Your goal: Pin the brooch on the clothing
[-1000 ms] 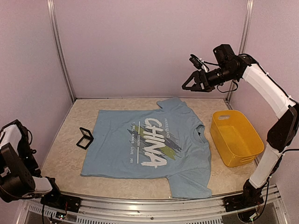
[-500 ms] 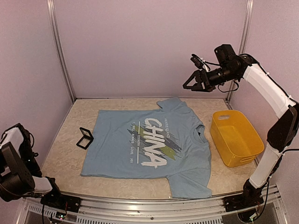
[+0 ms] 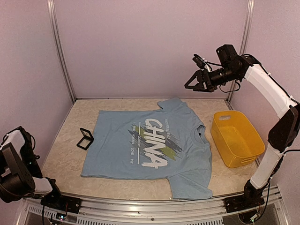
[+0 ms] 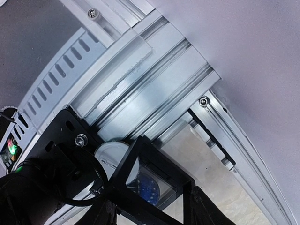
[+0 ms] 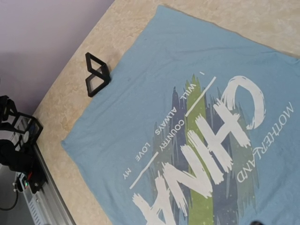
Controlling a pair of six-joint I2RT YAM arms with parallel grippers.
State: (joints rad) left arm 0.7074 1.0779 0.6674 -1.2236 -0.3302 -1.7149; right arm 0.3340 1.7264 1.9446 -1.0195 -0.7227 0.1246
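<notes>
Item: my right pincer (image 3: 193,83), splayed empty high beyond the unpinned T-shirt (image 3: 140,140); seeking stage, I judge; next, locate and grasp the brooch.

Right arm (image 3: 269,91) has white shells, black joints, apparently a thin black cable.

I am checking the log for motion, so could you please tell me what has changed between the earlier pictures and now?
The left arm sank a little lower at the near left corner. The raised right gripper drifted slightly right. Nothing was gripped or released. The T-shirt, black display case and yellow bin stayed put.
</notes>
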